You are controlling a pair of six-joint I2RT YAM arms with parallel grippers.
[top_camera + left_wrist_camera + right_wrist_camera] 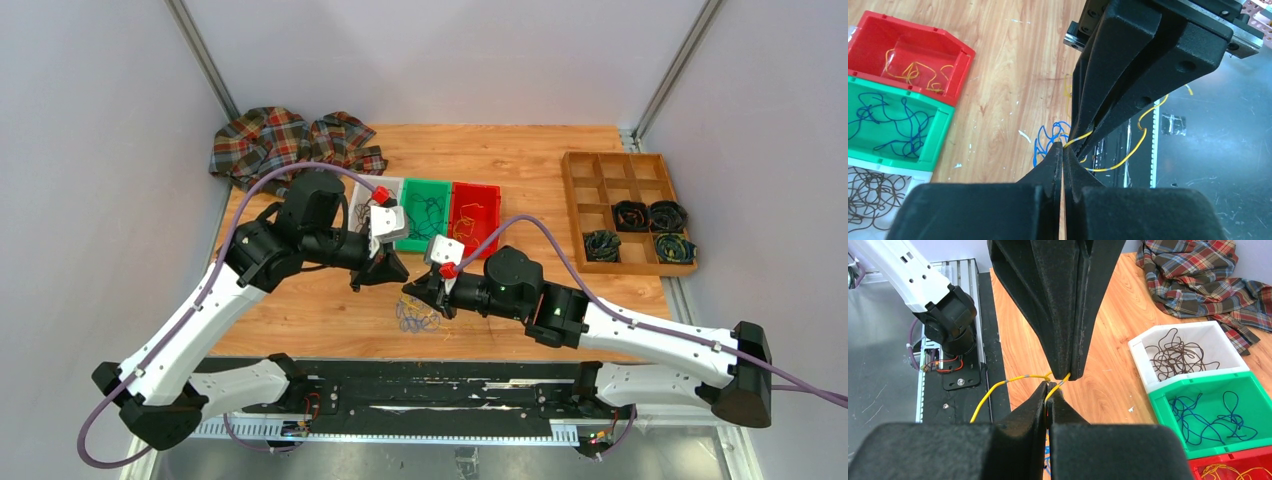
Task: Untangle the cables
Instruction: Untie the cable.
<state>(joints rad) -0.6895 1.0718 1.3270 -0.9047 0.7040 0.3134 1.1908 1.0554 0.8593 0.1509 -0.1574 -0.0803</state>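
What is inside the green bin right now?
A loose tangle of dark blue wires lies on the floor of the green bin; nothing else shows in it. Each wrist view cuts off one end of the bin, and the top view is too small to tell more.

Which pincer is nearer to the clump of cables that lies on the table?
Right. The right pincer is only slightly lower and nearer to the clump; the left pincer is right beside it, and both are high above the table. Both pinch one yellow cable.
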